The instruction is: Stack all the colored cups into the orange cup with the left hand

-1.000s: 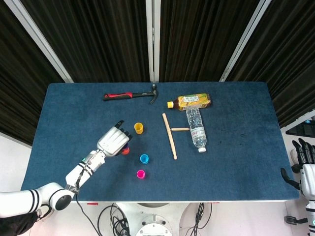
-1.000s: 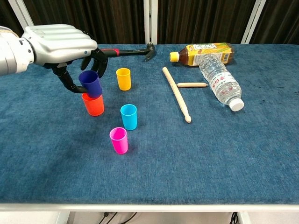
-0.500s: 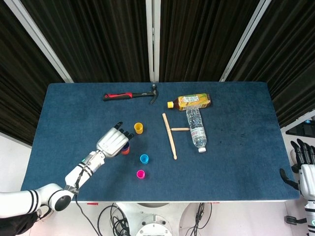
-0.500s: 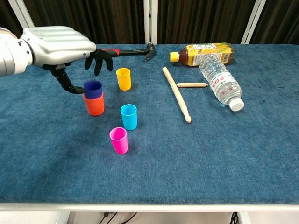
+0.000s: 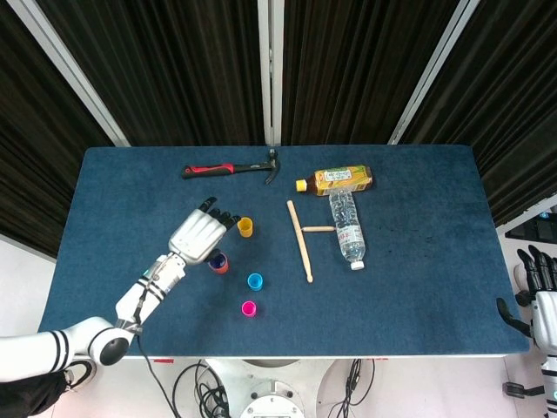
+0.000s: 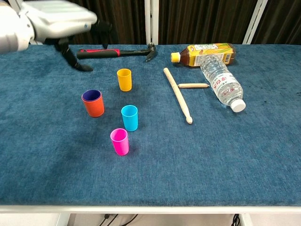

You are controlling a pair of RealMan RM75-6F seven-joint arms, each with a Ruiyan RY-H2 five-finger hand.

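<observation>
While the left robot hand (image 6: pixel 56 21) hovered empty with fingers spread at the frame's upper left, the purple cup (image 6: pixel 91 96) sat nested upright inside the orange cup (image 6: pixel 94 108).

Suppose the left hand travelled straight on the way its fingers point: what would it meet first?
Probably the yellow cup, just beyond the left hand; its fingers point up-right in the head view. The hand looks raised, so it might pass above.
</observation>
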